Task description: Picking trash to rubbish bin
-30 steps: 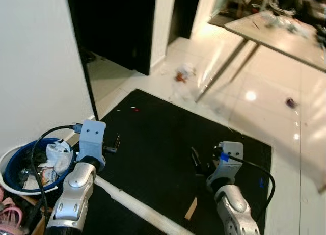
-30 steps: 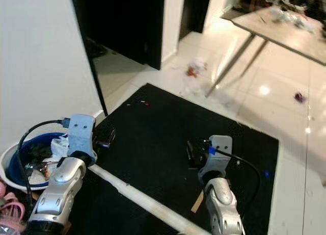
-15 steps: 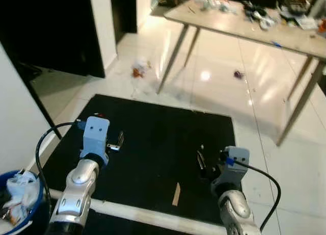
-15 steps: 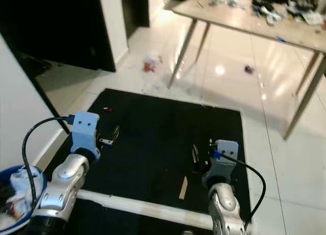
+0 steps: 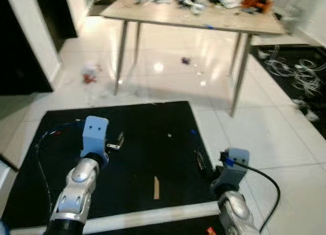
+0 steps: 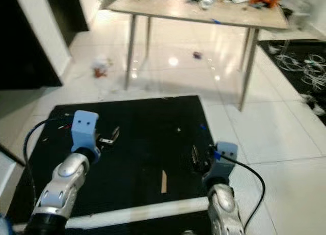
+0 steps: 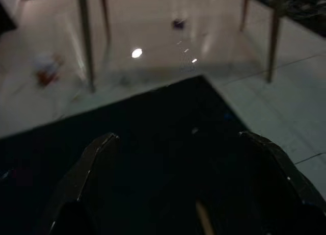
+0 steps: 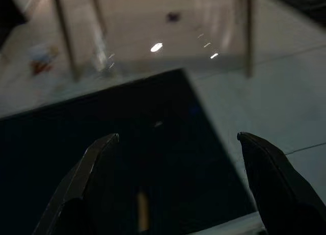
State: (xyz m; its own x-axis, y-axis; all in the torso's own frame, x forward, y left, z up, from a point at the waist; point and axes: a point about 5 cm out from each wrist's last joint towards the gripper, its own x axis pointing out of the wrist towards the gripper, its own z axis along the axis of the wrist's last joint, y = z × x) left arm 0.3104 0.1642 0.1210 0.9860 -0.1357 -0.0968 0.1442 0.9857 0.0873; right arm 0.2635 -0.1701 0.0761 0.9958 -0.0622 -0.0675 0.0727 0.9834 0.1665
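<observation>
Beyond far-left corner of black mat point(image 5: 127, 148): crumpled trash point(image 5: 90, 73) on white floor, left of worktop point(image 5: 193, 13) leg. Looks light, soft; pinch bunched middle. Left gripper point(image 5: 118, 141) and right gripper point(image 5: 198, 161) over mat, both spread apart, empty.

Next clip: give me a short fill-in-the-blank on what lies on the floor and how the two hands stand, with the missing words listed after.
1. Both the left hand and the right hand hover over a mat whose colour is ____.
2. The fingers of both hands are ____, holding nothing.
3. The small purple scrap lies on the white tiles under the ____.
4. The crumpled white and red wrapper lies on the ____ side of the table's nearest leg.

Missing words: black; open; table; left
</observation>
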